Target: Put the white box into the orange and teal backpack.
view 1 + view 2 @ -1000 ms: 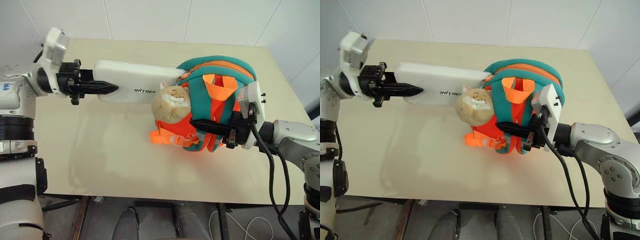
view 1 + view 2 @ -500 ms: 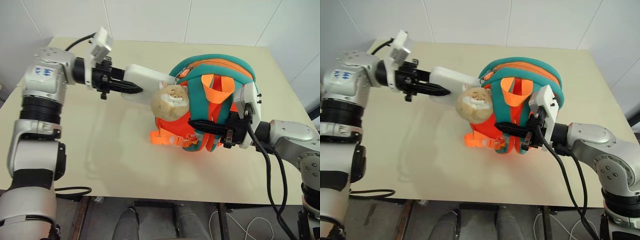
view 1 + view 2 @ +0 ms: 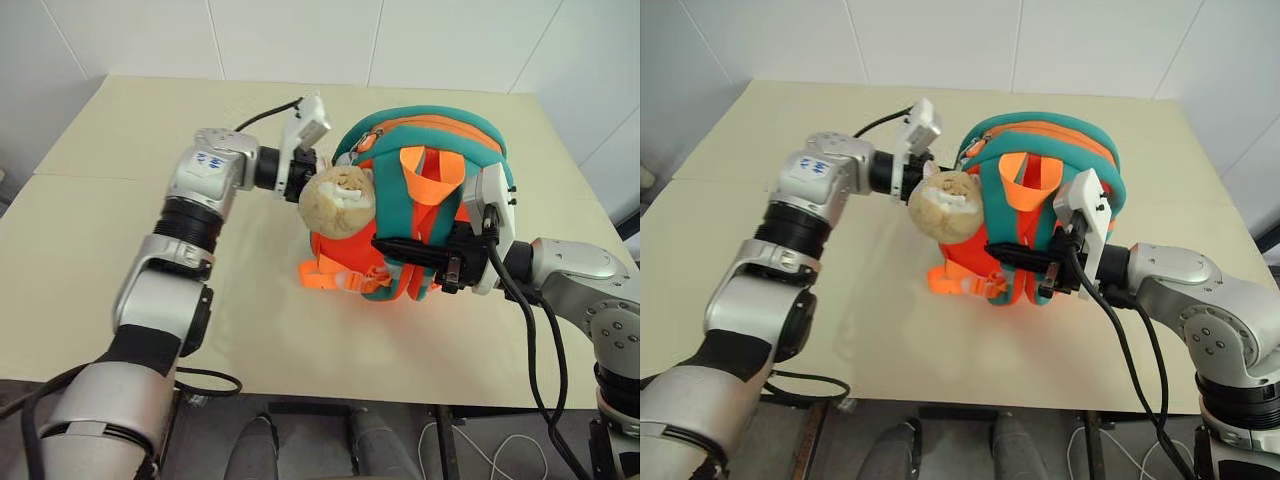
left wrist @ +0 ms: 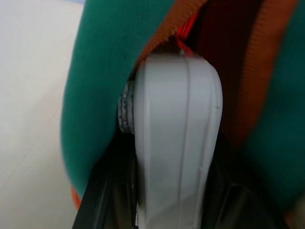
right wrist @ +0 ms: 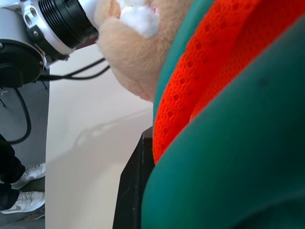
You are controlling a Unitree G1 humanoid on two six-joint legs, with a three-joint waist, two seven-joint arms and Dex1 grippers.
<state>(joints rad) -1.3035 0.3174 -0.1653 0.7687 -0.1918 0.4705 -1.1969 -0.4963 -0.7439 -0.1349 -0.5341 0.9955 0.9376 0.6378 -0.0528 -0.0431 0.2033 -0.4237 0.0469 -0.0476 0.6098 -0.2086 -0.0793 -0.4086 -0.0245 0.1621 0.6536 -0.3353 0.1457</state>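
Observation:
The orange and teal backpack (image 3: 440, 140) stands upright on the table, with a beige plush toy (image 3: 340, 200) hanging on its near left side. In the left wrist view my left gripper (image 4: 167, 195) is shut on the white box (image 4: 176, 138). A black finger lies along each side of the box. The box's far end sits inside the backpack's opening (image 4: 224, 71), between teal edging and dark orange lining. From the head, my left wrist (image 3: 290, 165) is pressed up behind the plush toy. My right gripper (image 3: 400, 250) is shut on the backpack's teal band and orange strap at the front.
The beige table (image 3: 120, 290) stretches wide to the left and in front of the backpack. A black cable (image 3: 530, 330) hangs from my right wrist over the table's near edge. A person's white shoes (image 5: 19, 191) stand on the floor beside the table.
My left arm has swept right toward the backpack and pushed the white box into its opening. Most of the box lay outside before. The right gripper has kept its hold.

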